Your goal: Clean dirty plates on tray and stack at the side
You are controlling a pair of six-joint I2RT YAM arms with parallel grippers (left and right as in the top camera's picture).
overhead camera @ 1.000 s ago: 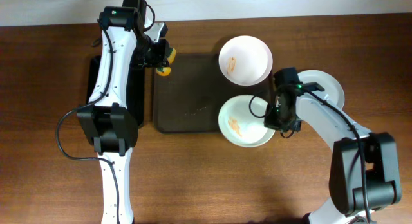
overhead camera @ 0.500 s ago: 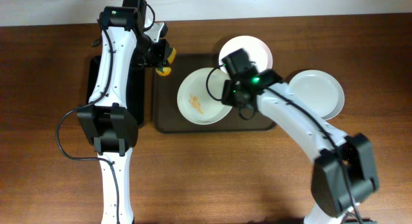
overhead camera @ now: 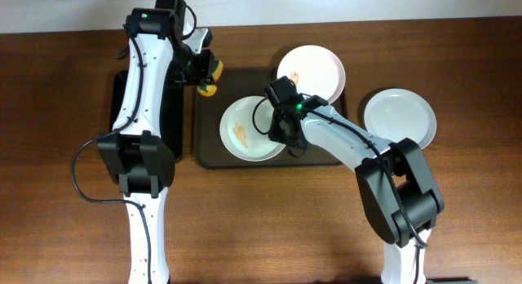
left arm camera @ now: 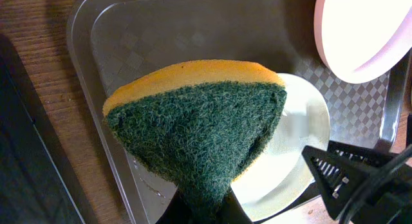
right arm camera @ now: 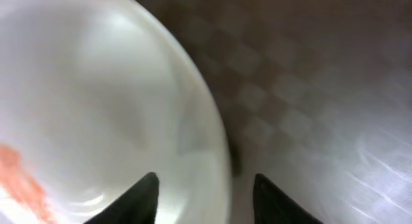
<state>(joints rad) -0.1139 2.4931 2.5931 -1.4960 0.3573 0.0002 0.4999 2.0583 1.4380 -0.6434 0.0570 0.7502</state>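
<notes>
Moved since a second ago: the smeared plate (overhead camera: 245, 130) has gone from the tray's near right corner to mid-tray, and the right arm has swung in with it. Left arm unchanged.

Smeared plate lies flat on the brown tray (overhead camera: 214, 149), its right rim between the fingers of the right gripper (overhead camera: 281, 130). Wrist view: fingertips (right arm camera: 143, 197) stand apart with the rim passing between them. That gripper is partly open, gripping nothing. Right arm stretches low across the tray from its base at the counter's (overhead camera: 285, 227) near right, wrist bent down over the rim.

Plates: three.
- Second plate (overhead camera: 314, 70), faint orange mark, just beyond the right gripper, overlapping the tray's far right corner.
- Third plate (overhead camera: 400, 117), clean-looking, well to that gripper's right, on the counter off the tray.

Left arm reaches up the left side, wrist turned toward the tray's far left corner. Left gripper (overhead camera: 204, 77) is closed on one sponge (left arm camera: 199, 127), yellow with a green scouring face, hanging above the tray. One black tray (overhead camera: 121, 96) lies under that arm.
</notes>
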